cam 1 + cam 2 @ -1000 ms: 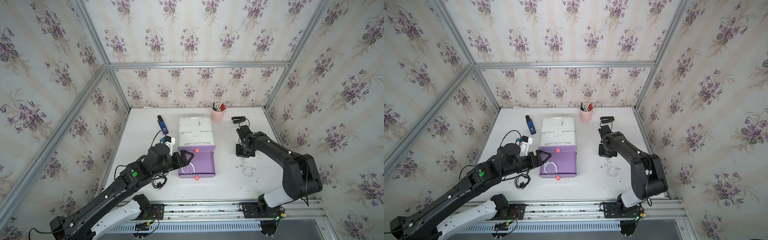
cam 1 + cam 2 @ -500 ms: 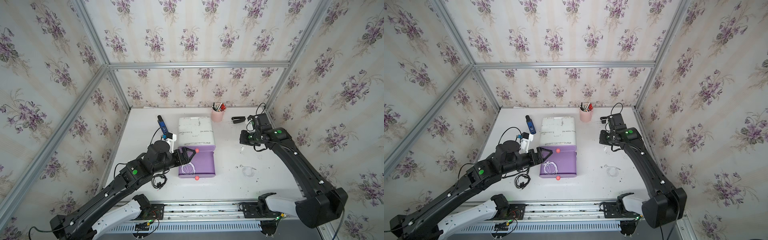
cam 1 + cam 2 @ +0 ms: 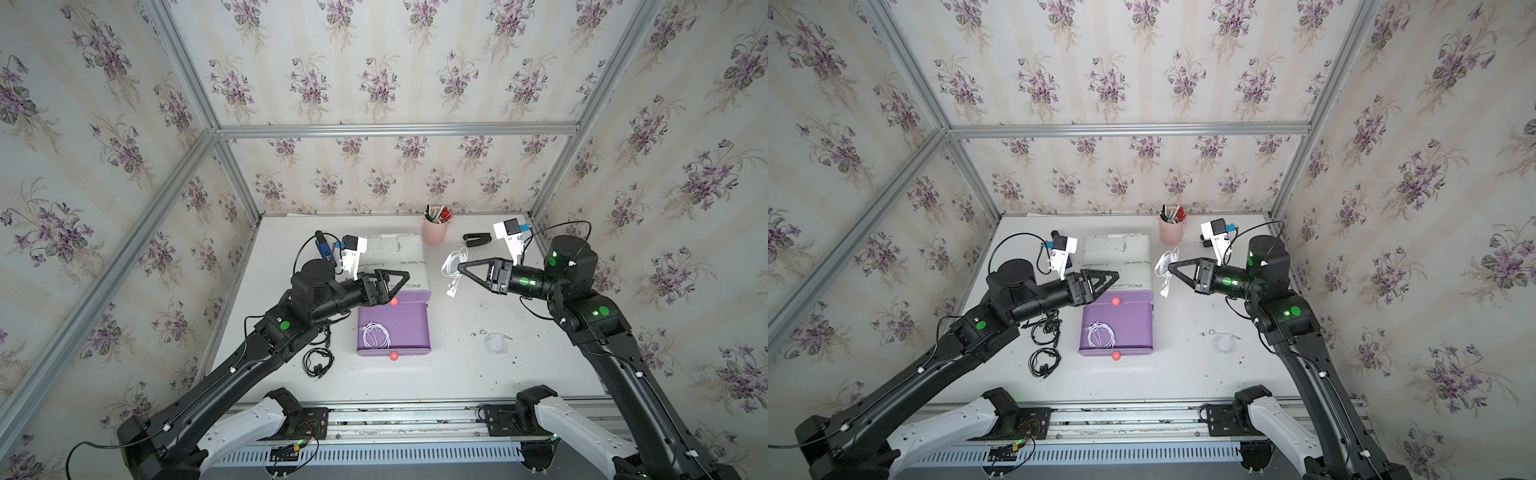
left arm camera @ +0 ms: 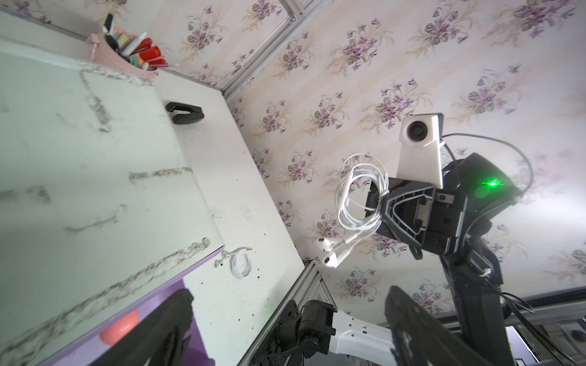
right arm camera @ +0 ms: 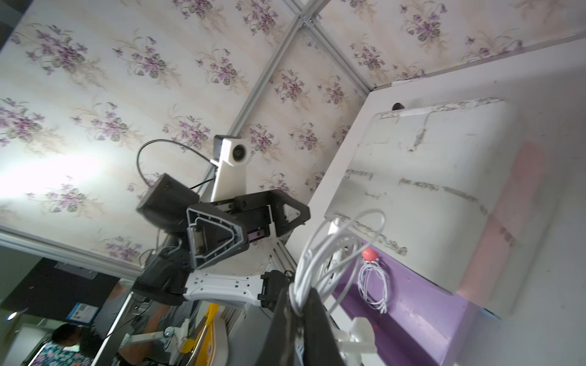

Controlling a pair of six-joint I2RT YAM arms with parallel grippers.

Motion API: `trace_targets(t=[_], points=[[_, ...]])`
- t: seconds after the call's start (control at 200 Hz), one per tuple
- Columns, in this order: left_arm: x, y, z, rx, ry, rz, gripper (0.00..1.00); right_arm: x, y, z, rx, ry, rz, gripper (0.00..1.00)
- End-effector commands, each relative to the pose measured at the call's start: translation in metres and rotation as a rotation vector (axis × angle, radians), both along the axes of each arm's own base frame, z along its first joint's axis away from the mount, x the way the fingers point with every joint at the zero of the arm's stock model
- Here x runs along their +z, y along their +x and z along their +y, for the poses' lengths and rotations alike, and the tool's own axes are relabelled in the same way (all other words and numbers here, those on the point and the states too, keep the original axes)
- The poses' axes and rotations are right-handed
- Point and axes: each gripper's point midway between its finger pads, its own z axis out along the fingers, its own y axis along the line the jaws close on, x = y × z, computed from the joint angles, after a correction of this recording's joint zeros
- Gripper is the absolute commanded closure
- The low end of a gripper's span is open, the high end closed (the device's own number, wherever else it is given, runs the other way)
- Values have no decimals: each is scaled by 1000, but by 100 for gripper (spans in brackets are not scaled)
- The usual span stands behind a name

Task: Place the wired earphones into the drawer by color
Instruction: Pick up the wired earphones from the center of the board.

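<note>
My right gripper [image 3: 459,266] is shut on a coiled white wired earphones bundle [image 3: 451,268], held in the air just right of the white drawer cabinet [image 3: 395,259]; its earbuds hang down [image 4: 328,253]. The cable is pinched between the fingertips [image 5: 298,310]. My left gripper [image 3: 405,276] is open and empty above the cabinet's front. The purple drawer [image 3: 409,328] is pulled out with a white earphones coil [image 3: 376,334] inside. Another white set [image 3: 494,340] lies on the table to the right. Black sets [image 3: 1045,328] [image 3: 1044,361] lie left of the drawer.
A pink pen cup [image 3: 435,232] and a black clip [image 3: 477,239] stand at the back of the table. A blue gadget [image 3: 323,249] lies behind my left arm. Red knobs [image 3: 394,355] mark the drawer fronts. Dark specks dot the white tabletop [image 3: 457,374].
My right arm has lifted off the table with the white earphones and swung toward the cabinet. My left gripper has risen slightly over the drawer and opened a little wider.
</note>
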Motion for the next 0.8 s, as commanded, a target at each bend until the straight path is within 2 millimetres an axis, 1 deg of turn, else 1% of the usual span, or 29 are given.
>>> trace_targets(t=[0.0, 0.075, 0.165, 0.21, 0.32, 0.475, 0.57, 0.719, 0.799], points=[[42, -8, -15, -127, -131, -145, 3, 22, -19, 6, 100, 97, -41, 100], [46, -7, -24, -178, -166, -154, 3, 19, -24, 8, 114, 117, -28, 100], [42, -4, -36, -230, -172, -142, 3, 17, -28, 10, 119, 125, -23, 100], [44, -3, -40, -245, -185, -150, 3, 16, -30, 11, 124, 128, -20, 100], [53, -2, -48, -291, -218, -185, 4, 10, -30, 15, 135, 127, -4, 100], [52, -2, -62, -363, -197, -197, 4, 10, -31, 18, 143, 126, -5, 100], [48, -5, -67, -403, -181, -201, 4, 10, -30, 18, 140, 121, -4, 100], [28, -8, -75, -442, -142, -163, 4, 11, -29, 18, 139, 121, -5, 100], [22, -6, -76, -442, -138, -156, 4, 11, -29, 19, 140, 121, -1, 100]])
